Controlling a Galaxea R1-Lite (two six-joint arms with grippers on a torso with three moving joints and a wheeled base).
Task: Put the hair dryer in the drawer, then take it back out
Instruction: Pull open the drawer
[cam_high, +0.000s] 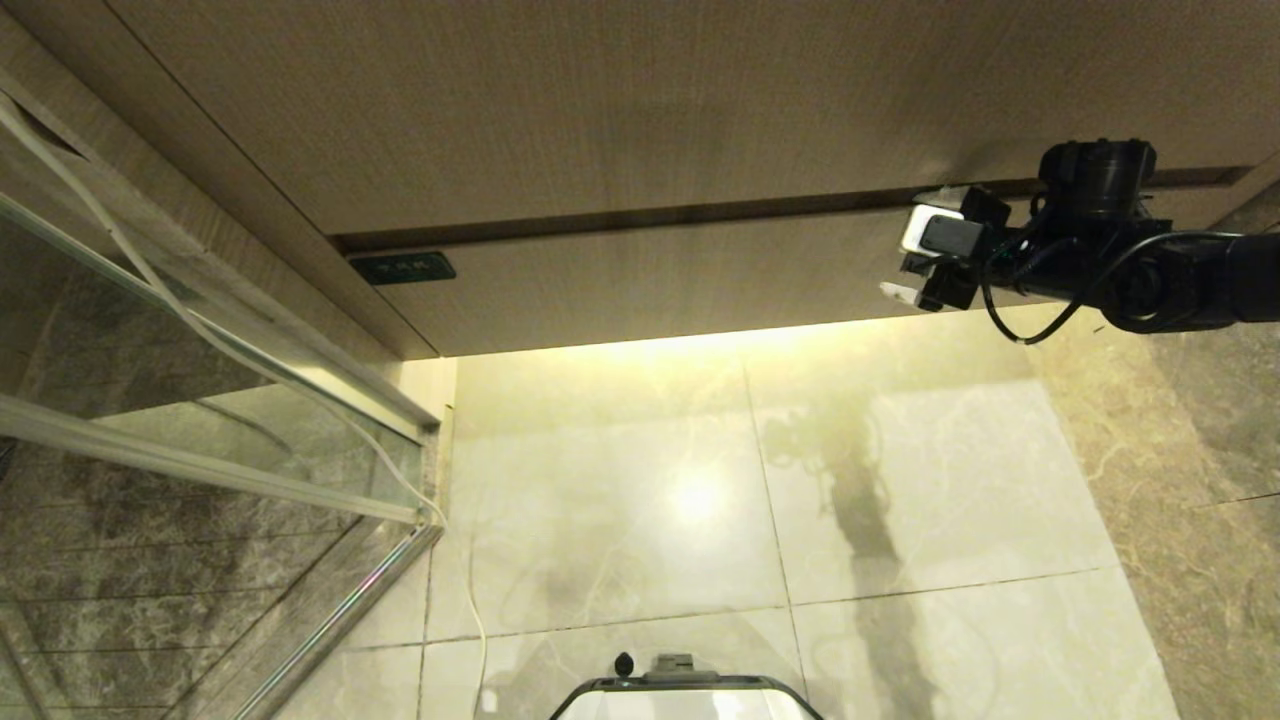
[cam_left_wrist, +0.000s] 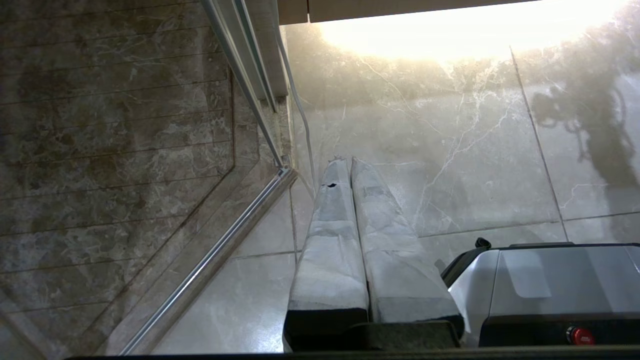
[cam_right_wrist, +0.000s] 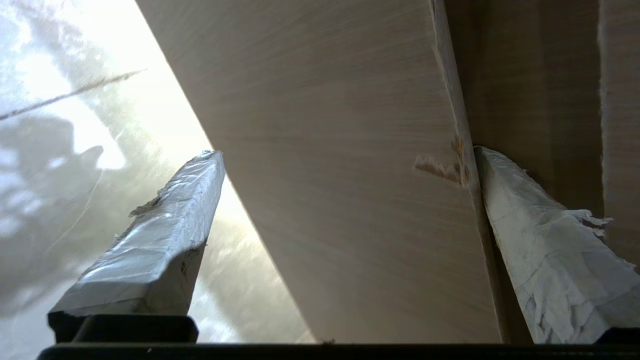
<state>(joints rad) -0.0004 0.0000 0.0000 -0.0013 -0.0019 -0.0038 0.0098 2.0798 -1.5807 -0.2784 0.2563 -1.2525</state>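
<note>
Pincer (cam_right_wrist: 345, 155) fingers astride drawer (cam_right_wrist: 350, 175) edge

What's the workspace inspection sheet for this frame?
Surface: glossy tile floor, lit under the vanity.
Job's things: drawer shut; hair dryer nothing seen.
Clutter: nothing seen.
Grippers: right pincer open, straddling the drawer front, one finger at the gap along its top edge; left pincer shut, pointing at the floor.
Cables: white cord along the glass; black cable on the right arm.
Surroundings: glass shower partition, upper wood panel.
</note>
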